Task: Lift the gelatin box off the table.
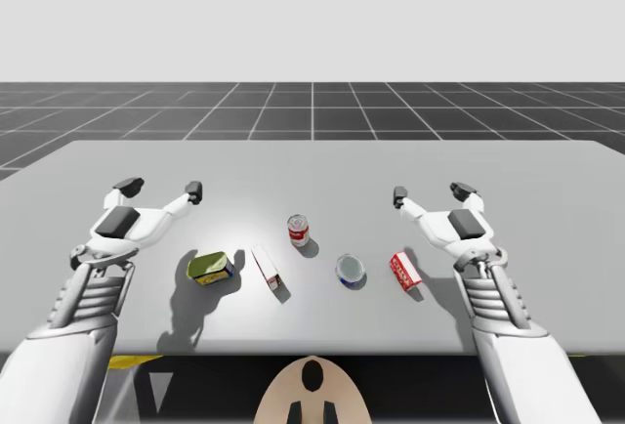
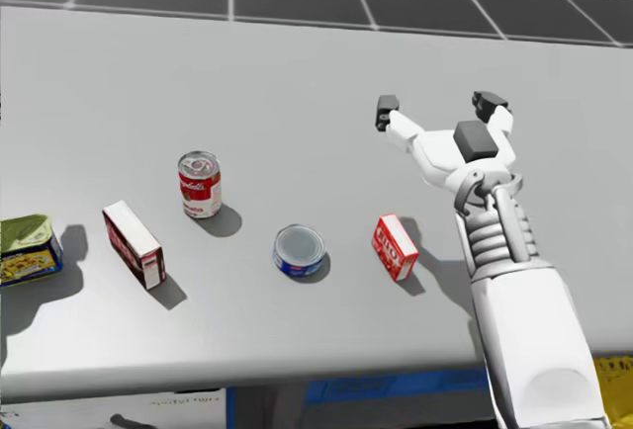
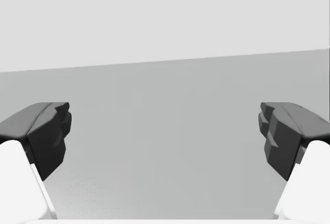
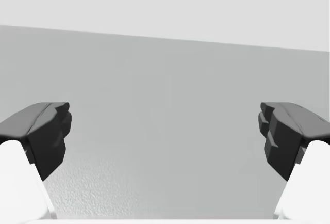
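The small red box, apparently the gelatin box, rests on the table near my right gripper, at about its 7 o'clock, long axis running roughly 11 to 5 o'clock in the high view, while that gripper and my left gripper stand spread wide, holding nothing.

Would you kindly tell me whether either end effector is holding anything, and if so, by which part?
Nothing is held: my left end effector and right end effector both stand open above the table, touching none of the boxes or cans.
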